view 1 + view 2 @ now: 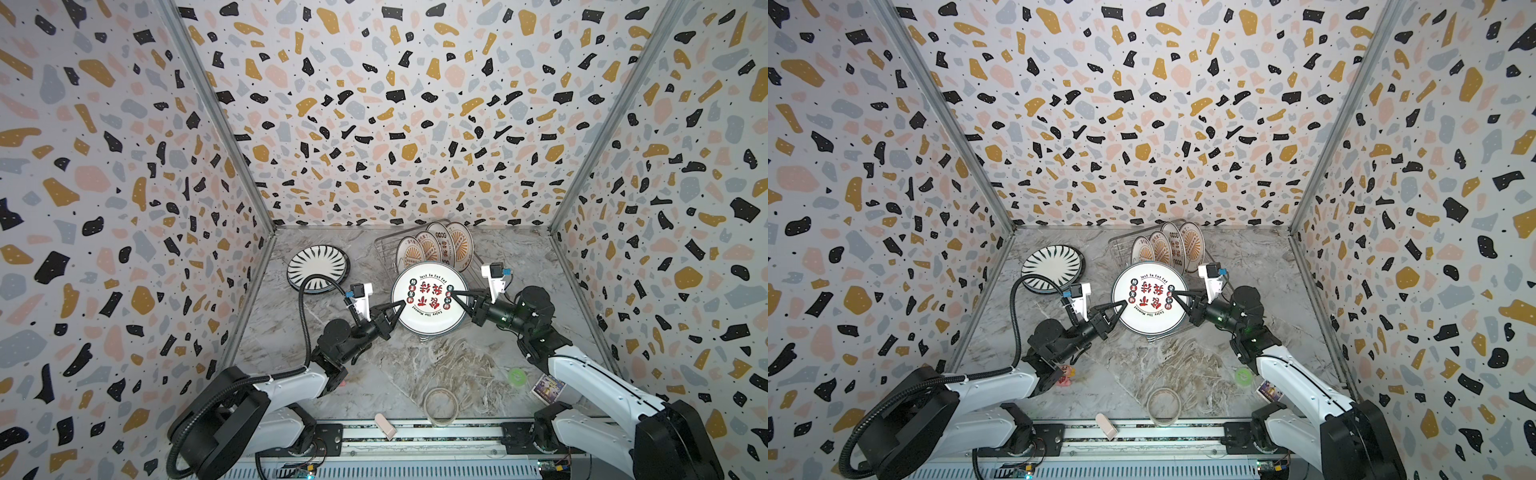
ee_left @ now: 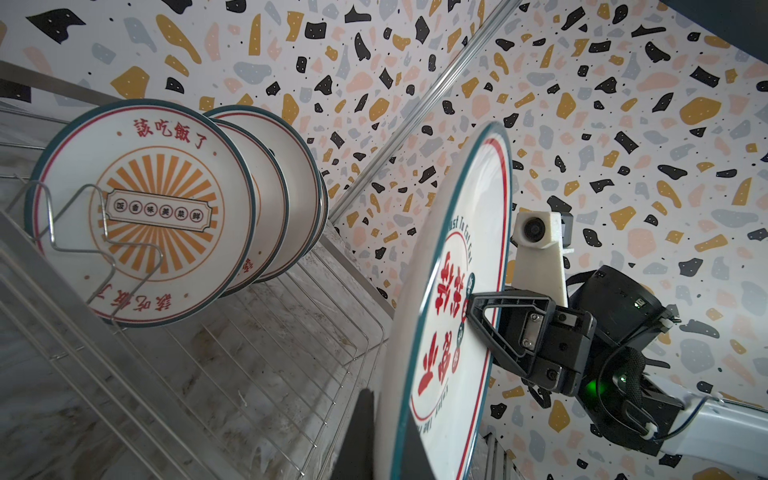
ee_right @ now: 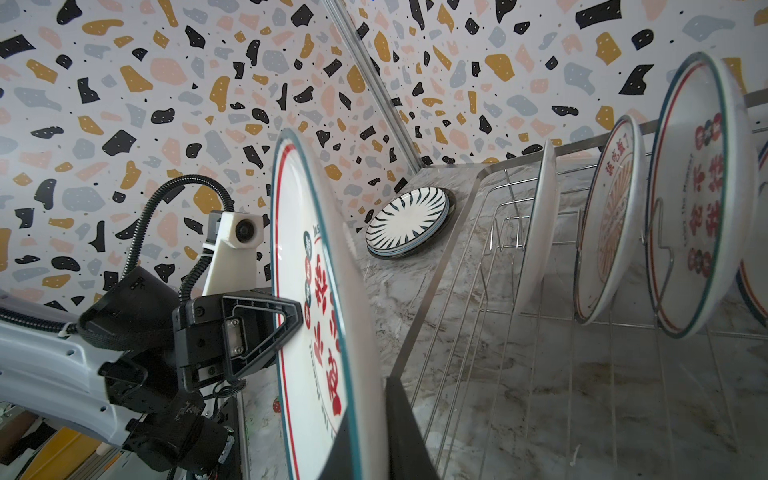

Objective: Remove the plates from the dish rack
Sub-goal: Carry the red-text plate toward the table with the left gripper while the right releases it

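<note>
The rectangular silver wire dish rack sits at the back of the table, just right of centre in both top views. Four round white ceramic plates stand on edge in its far end, leaning between the prongs. The nearest is an orange-sunburst plate ringed with red characters, and a red-character plate stands among those behind it.

A fifth, teal-rimmed white plate with red and black characters faces up towards the camera in front of them, over the rack's near end. The left claw is clenched on its left rim and the right claw is clamped on its right rim. I cannot tell whether its lower edge touches the wires.

A short stack of white plates with black radial stripes lies flat on the table, left of the rack and apart from it.

The table is grey marble-patterned. Near its front edge lie a translucent tape ring, a small green round thing and a printed card. Terrazzo-patterned walls, speckled black, ochre, pink and grey, close the table in on three sides.
</note>
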